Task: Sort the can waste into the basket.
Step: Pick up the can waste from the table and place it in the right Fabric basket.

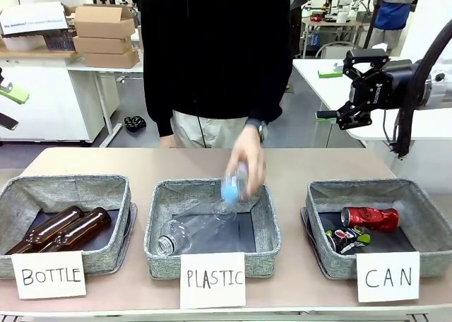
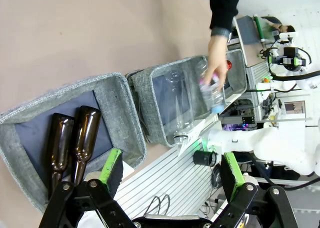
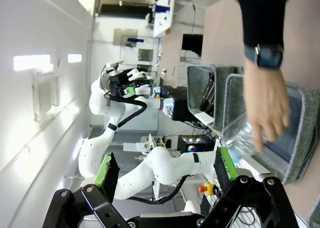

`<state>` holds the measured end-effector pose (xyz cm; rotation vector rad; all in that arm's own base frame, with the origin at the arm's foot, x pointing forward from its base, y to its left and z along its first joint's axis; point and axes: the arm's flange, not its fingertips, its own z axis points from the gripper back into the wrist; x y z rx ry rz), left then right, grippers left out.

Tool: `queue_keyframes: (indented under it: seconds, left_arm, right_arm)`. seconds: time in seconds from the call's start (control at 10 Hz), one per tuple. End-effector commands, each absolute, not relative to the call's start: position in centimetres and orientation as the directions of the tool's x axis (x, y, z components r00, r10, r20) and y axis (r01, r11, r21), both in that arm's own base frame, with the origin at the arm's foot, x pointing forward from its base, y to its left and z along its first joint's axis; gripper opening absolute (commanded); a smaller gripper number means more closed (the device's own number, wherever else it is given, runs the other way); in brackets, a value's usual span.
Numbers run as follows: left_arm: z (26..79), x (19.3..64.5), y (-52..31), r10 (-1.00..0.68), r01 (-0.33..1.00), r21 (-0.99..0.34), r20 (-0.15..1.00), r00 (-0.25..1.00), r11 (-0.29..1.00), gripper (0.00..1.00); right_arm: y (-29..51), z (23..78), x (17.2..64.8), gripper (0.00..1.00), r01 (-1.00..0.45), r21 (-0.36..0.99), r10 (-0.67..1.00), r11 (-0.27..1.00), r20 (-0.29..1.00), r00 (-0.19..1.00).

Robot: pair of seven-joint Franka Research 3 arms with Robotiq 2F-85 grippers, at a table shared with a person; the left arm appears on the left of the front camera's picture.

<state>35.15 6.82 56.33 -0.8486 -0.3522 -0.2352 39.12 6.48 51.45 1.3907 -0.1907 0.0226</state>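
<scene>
Both cans are already lying inside the CAN basket (image 1: pixel 417 203) at the worktop's right end: the red can (image 1: pixel 370 217) toward its far side, the crushed dark can (image 1: pixel 347 239) just in front of it. No can is showing loose on the worktop, so the sorting appears done. The person's hand (image 1: pixel 248 161) is lowering a clear plastic bottle (image 1: pixel 236 182) into the PLASTIC bin (image 1: pixel 263 253). The right gripper (image 1: pixel 339 92) is hovering beyond the right corner, jaws spread wide and empty; the left gripper (image 2: pixel 170 173) is likewise standing wide open, holding nothing.
</scene>
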Motion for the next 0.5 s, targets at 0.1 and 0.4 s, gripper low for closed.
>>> queue_keyframes:
  seconds: [0.1, 0.4]
  left_arm:
    - [56.03, 34.85, 7.06, -0.073, 0.352, -0.680, 0.403, 0.912, 0.643, 1.00]
    - [56.03, 34.85, 7.06, -0.073, 0.352, -0.680, 0.403, 0.912, 0.643, 1.00]
  right_arm:
    - [6.27, 51.56, 39.11, 1.00, -0.131, 0.975, -0.087, 0.181, 0.148, 0.985]
    - [6.27, 51.56, 39.11, 1.00, -0.131, 0.975, -0.087, 0.181, 0.148, 0.985]
